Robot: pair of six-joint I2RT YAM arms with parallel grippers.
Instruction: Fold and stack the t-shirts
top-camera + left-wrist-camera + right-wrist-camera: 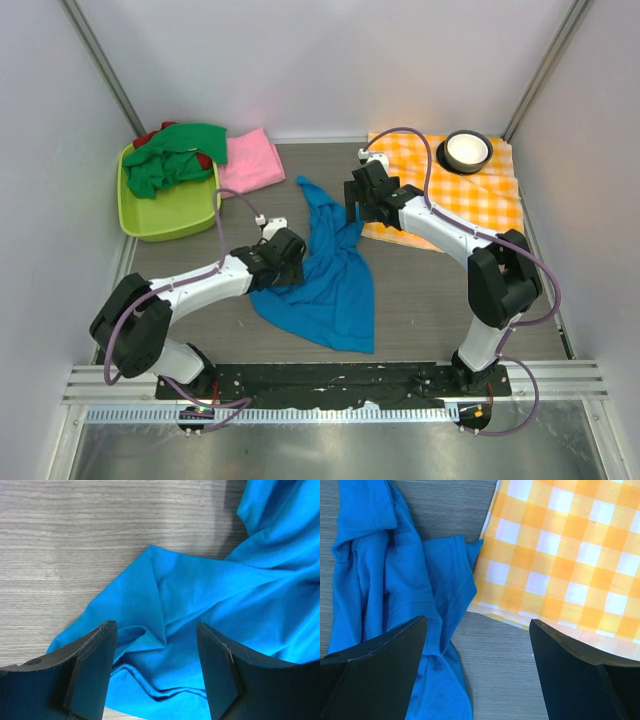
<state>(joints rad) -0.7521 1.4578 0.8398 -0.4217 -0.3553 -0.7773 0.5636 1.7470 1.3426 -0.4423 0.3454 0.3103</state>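
Note:
The bright blue t-shirt point(330, 265) lies crumpled in the middle of the table, also in the left wrist view point(210, 595) and the right wrist view point(385, 580). My left gripper point(288, 262) is open, its jaws either side of a fold at the shirt's left edge point(156, 670). My right gripper point(357, 212) is open and empty over the shirt's right sleeve, beside the checked cloth point(477, 665). The pink t-shirt point(250, 160) lies folded at the back. The green t-shirt point(175, 155) and the red t-shirt point(150, 137) sit heaped in the lime basin point(165, 222).
An orange-and-white checked cloth point(470, 195) lies at the back right with a dark bowl point(467, 150) on it; it also shows in the right wrist view point(560, 555). White walls enclose the table on three sides.

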